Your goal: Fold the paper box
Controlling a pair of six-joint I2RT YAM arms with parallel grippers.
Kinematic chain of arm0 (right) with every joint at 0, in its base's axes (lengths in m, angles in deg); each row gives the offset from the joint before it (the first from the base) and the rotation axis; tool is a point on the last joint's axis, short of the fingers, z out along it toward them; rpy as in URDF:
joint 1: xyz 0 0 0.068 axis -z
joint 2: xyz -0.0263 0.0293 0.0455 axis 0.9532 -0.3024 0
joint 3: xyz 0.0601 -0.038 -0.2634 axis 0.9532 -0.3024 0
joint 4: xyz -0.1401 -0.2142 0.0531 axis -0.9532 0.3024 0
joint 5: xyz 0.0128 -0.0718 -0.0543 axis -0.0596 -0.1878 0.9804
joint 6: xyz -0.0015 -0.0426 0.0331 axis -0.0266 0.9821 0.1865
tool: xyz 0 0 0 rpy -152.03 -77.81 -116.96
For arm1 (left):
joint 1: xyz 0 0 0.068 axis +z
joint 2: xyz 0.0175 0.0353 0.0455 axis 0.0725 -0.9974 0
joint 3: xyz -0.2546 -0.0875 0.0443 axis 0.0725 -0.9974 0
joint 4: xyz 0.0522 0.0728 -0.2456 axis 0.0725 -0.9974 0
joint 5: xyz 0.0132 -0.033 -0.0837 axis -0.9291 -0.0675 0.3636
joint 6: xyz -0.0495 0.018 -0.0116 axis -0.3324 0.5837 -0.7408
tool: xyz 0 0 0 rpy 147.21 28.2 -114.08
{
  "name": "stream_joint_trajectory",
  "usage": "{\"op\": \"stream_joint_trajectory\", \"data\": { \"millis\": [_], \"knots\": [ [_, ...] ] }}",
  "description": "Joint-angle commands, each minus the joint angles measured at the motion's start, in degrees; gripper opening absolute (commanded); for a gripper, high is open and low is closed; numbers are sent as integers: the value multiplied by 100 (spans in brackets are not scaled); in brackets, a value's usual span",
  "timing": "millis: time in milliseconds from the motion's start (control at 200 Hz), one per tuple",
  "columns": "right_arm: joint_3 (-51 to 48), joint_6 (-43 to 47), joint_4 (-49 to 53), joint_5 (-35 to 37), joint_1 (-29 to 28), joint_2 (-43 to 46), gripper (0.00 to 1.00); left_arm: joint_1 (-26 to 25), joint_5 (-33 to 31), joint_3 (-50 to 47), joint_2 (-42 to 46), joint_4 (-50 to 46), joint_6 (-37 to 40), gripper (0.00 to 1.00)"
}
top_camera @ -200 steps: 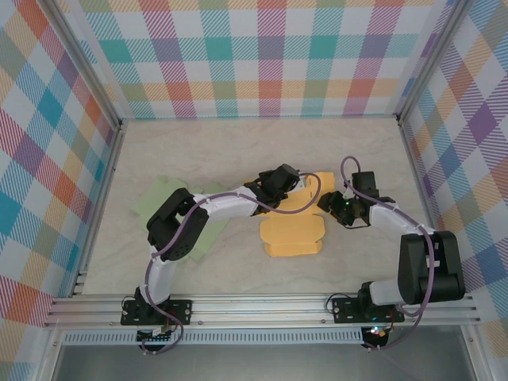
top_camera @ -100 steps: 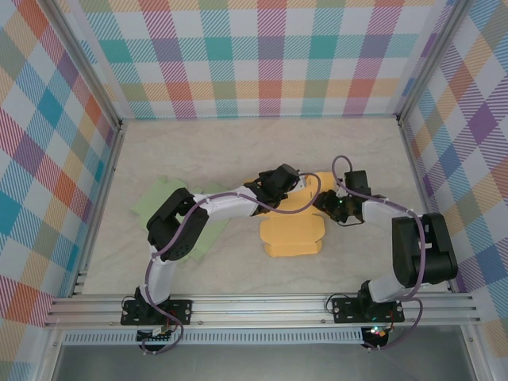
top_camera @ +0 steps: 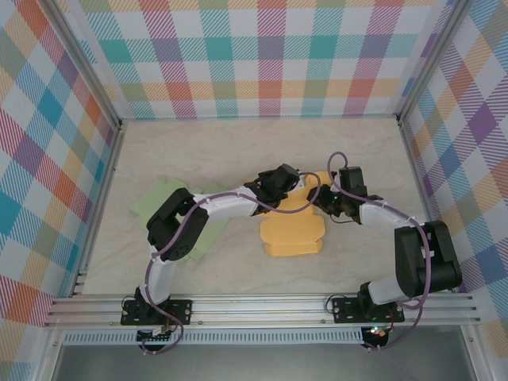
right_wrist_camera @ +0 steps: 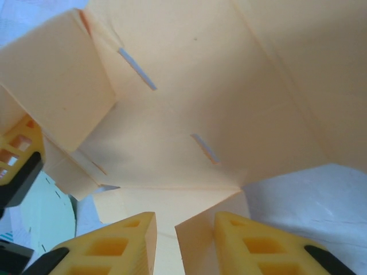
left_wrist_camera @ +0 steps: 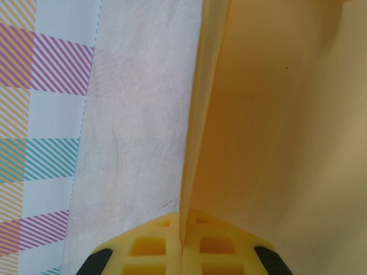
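The paper box [top_camera: 292,232] is yellow and lies near the middle of the bench [top_camera: 198,151], half folded, with its far part raised between the two arms. In the top view the left tool [top_camera: 282,190] reaches the box from the left at its far edge, and the right tool [top_camera: 322,198] meets it from the right side.

In the left wrist view the left tool [left_wrist_camera: 183,240] is pressed together on a thin upright panel of the box [left_wrist_camera: 269,114]. The edge of this panel goes down exactly between the two yellow fingers [left_wrist_camera: 152,247], and the pale bench [left_wrist_camera: 140,114] lies to the left of it.

In the right wrist view the fingers of the right tool [right_wrist_camera: 184,222] stand apart. A corner flap [right_wrist_camera: 200,220] of the box comes into the gap between them, and they are not closed on it. Above the flap the inner side of the box [right_wrist_camera: 229,74] shows two short slits [right_wrist_camera: 137,69]. One finger of the left tool [right_wrist_camera: 18,153] is seen at the left edge of this view.

A light green paper sheet [top_camera: 155,202] lies flat on the bench under the left arm, well apart from the box.
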Motion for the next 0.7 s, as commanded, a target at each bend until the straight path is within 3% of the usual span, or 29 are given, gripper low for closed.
{"op": "stream_joint_trajectory", "data": {
  "millis": [0,260,535,695],
  "knots": [
    [114,-233,-510,-162,-144,-362,32,-44,-51,175,27,-157,-156,0],
    [186,-364,-741,-187,-216,-904,27,-41,-133,37,80,-41,-59,0],
    [326,208,472,490,-152,200,36,-33,-311,-445,212,747,546,0],
    [193,341,871,690,212,907,39,-35,-371,-748,294,1586,957,0]
  ]
}}
